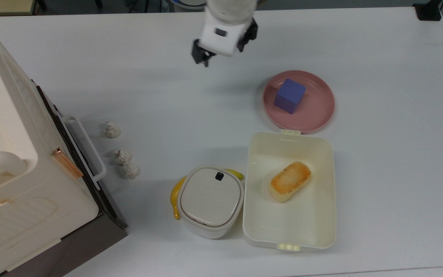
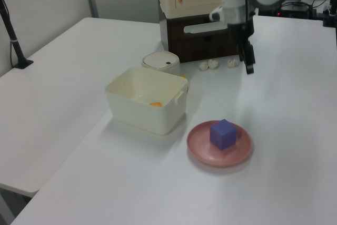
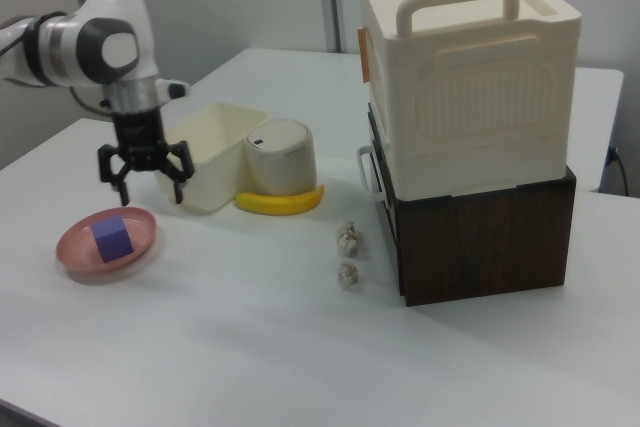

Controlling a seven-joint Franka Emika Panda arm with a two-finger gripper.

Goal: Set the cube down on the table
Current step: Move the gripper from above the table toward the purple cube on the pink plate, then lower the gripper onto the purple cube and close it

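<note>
Take the pink plate (image 1: 299, 102) as your landmark: the cube (image 1: 290, 95) sits on it, and in the top view the cream container (image 1: 290, 190) with its toasted bread piece (image 1: 290, 181) lies just below the plate, nearly touching its rim, with the lidded round pot (image 1: 210, 201) and a banana (image 1: 175, 196) beside that. Three crumpled paper balls (image 1: 121, 151) and the stacked cream and brown boxes (image 3: 468, 117) lie well apart from the plate on the white table (image 1: 390, 115). Your gripper (image 3: 144, 179) hangs above the table near the plate, off the top view's left, its jaws spread wide, holding and touching nothing.
</note>
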